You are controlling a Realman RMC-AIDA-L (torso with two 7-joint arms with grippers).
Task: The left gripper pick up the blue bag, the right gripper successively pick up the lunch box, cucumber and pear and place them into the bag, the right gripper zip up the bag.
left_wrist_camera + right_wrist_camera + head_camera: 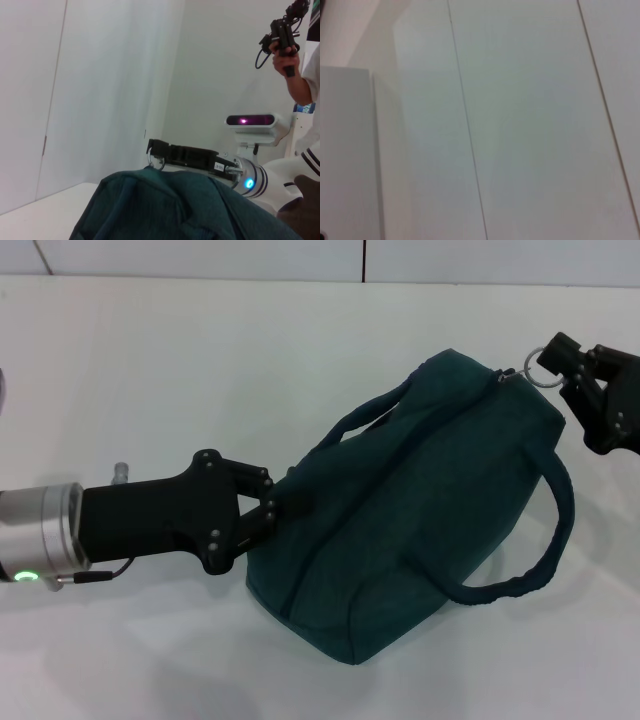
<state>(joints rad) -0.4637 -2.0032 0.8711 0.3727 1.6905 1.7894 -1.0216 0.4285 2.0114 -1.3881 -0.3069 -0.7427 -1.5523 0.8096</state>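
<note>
Head view: blue bag [420, 510] lay on white table [150, 360], zipped, bulging. Left gripper [272, 507] pinched near end fabric. Right gripper [560, 365] closed on zipper ring pull [537, 370] at far end. Soft cloth, probably sagging if lifted; handles best hold.

Left wrist view: right gripper [156, 150] at ring, bag [180, 210] below.

Right wrist view: only wall.

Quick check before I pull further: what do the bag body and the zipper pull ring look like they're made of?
The blue bag looks like soft woven fabric: matte teal, sagging and creased where the left gripper pinches its end. The zipper pull ring, at the right gripper, looks like thin metal: silvery, shiny and rigid, though coated plastic can't be ruled out.
</note>
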